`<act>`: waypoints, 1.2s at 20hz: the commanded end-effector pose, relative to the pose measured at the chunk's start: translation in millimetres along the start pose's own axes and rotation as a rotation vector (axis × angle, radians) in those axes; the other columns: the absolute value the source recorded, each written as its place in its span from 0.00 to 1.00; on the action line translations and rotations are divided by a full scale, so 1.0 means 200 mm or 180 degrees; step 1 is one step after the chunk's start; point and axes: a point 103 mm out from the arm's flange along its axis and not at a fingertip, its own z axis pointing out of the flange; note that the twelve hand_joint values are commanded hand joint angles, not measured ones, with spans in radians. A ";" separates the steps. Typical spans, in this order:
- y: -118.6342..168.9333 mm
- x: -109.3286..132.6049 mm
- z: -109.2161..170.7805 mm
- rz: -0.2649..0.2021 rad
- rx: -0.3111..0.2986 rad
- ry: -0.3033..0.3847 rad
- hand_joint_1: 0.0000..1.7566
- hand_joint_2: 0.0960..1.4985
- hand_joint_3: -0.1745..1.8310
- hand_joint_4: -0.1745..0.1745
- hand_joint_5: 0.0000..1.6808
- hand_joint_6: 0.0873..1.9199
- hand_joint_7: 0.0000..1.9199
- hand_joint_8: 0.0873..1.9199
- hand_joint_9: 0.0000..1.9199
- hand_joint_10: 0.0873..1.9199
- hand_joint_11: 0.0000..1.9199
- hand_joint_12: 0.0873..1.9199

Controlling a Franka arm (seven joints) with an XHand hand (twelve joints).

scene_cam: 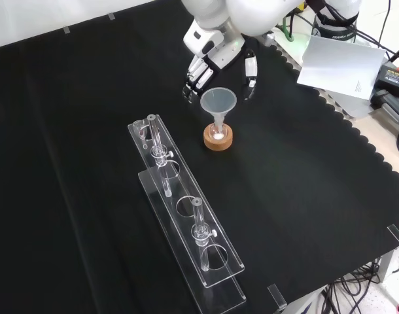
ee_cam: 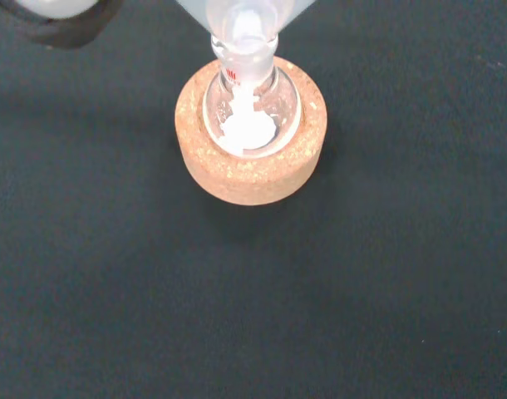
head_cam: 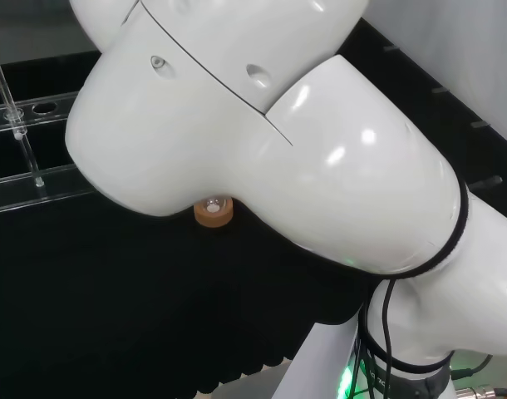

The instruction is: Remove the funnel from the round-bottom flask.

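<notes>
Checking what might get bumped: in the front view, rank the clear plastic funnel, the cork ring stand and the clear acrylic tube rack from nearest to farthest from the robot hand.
1. Clear plastic funnel: just below the robot hand, between its fingers.
2. Cork ring stand: directly under the funnel.
3. Clear acrylic tube rack: lower left, running away down the cloth.

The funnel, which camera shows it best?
The front view: the whole funnel shows, seated in the flask on its cork ring. The wrist view shows its stem and lower cone; in the head view the arm hides it.

Tan speckled cork ring (ee_cam: 250,170), white powder (ee_cam: 247,129) inside, black cloth (scene_cam: 88,98).
</notes>
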 end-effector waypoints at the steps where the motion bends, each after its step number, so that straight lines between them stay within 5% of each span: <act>1: 0.06 0.01 0.05 -0.0032 0.0035 -0.0009 0.41 0.39 0.26 0.35 0.07 0.00 0.00 0.23 0.08 0.43 0.23 0.74; 14: 0.10 0.04 0.10 0.0007 0.0077 -0.0203 0.42 0.39 0.28 0.35 0.10 0.00 0.01 0.34 0.14 0.39 0.26 0.73; 24: 0.10 0.05 0.09 0.0054 -0.0056 -0.0308 0.43 0.44 0.33 0.33 0.21 0.00 0.13 0.34 0.30 0.29 0.32 0.66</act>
